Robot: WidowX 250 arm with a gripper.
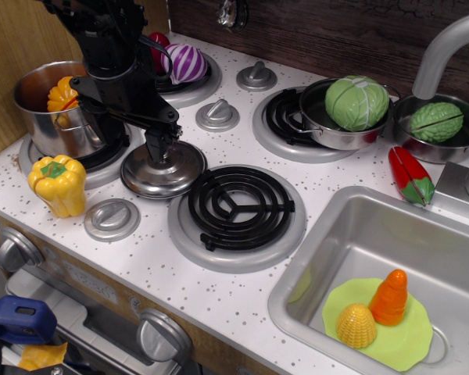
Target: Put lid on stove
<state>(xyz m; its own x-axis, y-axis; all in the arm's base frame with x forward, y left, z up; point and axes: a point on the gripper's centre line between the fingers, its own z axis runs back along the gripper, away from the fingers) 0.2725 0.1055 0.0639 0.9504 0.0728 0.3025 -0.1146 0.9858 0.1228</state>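
Lid (163, 169) beside stove (236, 208); knob hidden under gripper (158, 155), jaws' state cannot tell.

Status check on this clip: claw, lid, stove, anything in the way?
Claw down on lid knob, grip unconfirmed. Lid flat on counter, left of front stove, rim near its grey ring. Stove coil bare, nothing in the way.

No readable text, label, brand, number or sign anywhere in view except clock-style digits on the front panel (checked the speckled counter (328, 168), pots, toy food and front panel).
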